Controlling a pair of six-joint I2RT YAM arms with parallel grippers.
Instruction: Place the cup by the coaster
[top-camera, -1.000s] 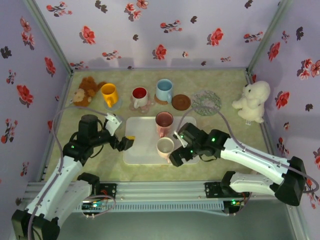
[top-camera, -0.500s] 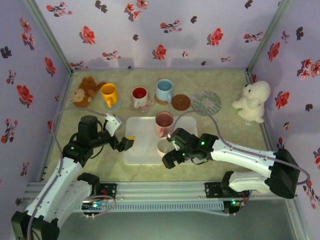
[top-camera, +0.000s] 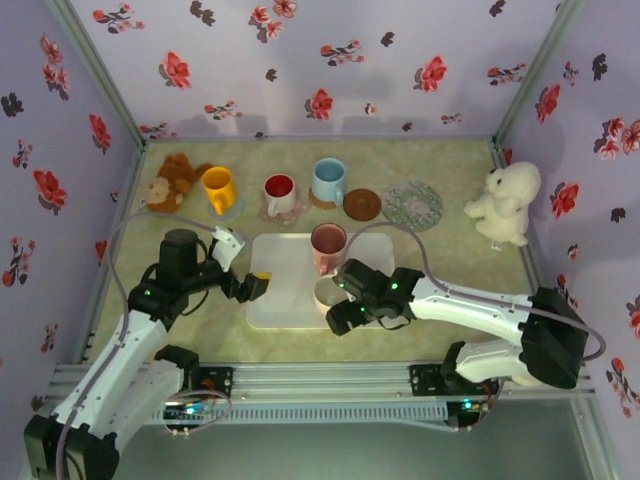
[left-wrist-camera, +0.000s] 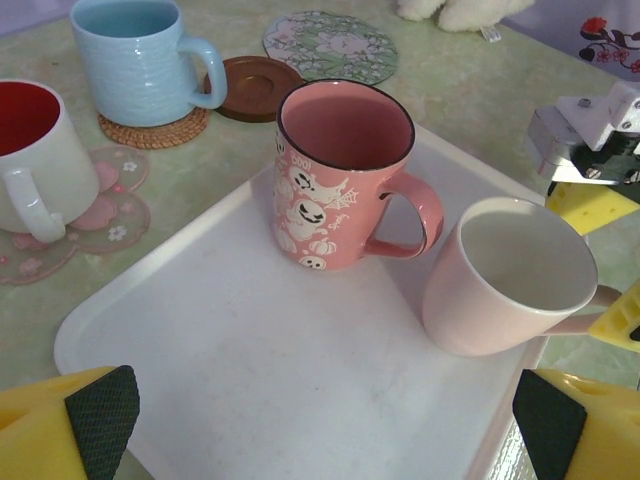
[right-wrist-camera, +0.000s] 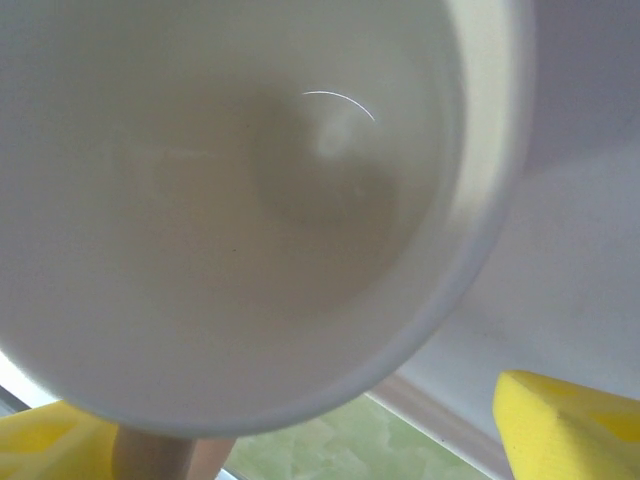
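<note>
A pale pink cup (top-camera: 328, 291) stands on the white tray (top-camera: 280, 295), near the middle of its front edge. My right gripper (top-camera: 340, 306) is at the cup's handle (left-wrist-camera: 592, 298), one yellow finger (left-wrist-camera: 590, 205) on each side and still apart from it. The right wrist view looks into the cup (right-wrist-camera: 250, 200) from close up, my right gripper (right-wrist-camera: 300, 445) just under the rim. A brown coaster (top-camera: 362, 203) and a floral coaster (top-camera: 412, 203) lie bare at the back. My left gripper (top-camera: 247, 266) hangs open over the tray's left edge (left-wrist-camera: 110, 330), holding nothing.
A salmon mug with ghost prints (top-camera: 328, 243) stands on the tray just behind the cup. Yellow (top-camera: 218, 188), white-and-red (top-camera: 280, 192) and blue (top-camera: 328, 180) mugs sit on coasters along the back. A brown plush (top-camera: 170, 180) and a white plush (top-camera: 505, 203) sit in the back corners.
My right arm has slid left and forward along the tray's right side, bringing its fingers around the pale cup's handle, and the jaws have narrowed slightly. The left arm has not moved.
</note>
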